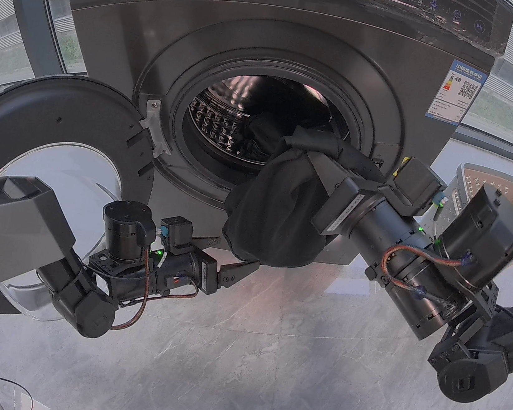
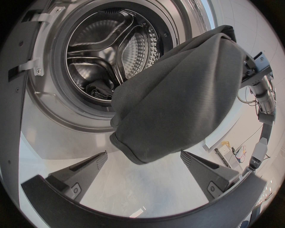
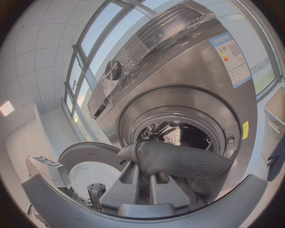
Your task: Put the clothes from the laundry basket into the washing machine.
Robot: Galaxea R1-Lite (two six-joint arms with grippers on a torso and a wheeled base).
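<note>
The washing machine [image 1: 278, 48] stands with its round door [image 1: 60, 124] swung open to the left. My right gripper [image 3: 145, 176] is shut on a dark grey garment [image 1: 278, 205] at the drum opening's lower right rim. Most of the cloth hangs down outside over the machine's front. A second dark garment [image 2: 99, 89] lies inside the drum [image 2: 101, 59]. My left gripper [image 1: 239, 272] is open, low down just left of and below the hanging garment [image 2: 178, 101], not touching it. The laundry basket [image 1: 492, 185] stands to the right of the machine.
A dark blue cloth [image 3: 276, 160] hangs over the basket's wall [image 3: 274, 118]. The open door takes up the space left of the drum, right behind my left arm. Pale tiled floor [image 1: 260, 354] lies bare in front of the machine. Windows surround the machine.
</note>
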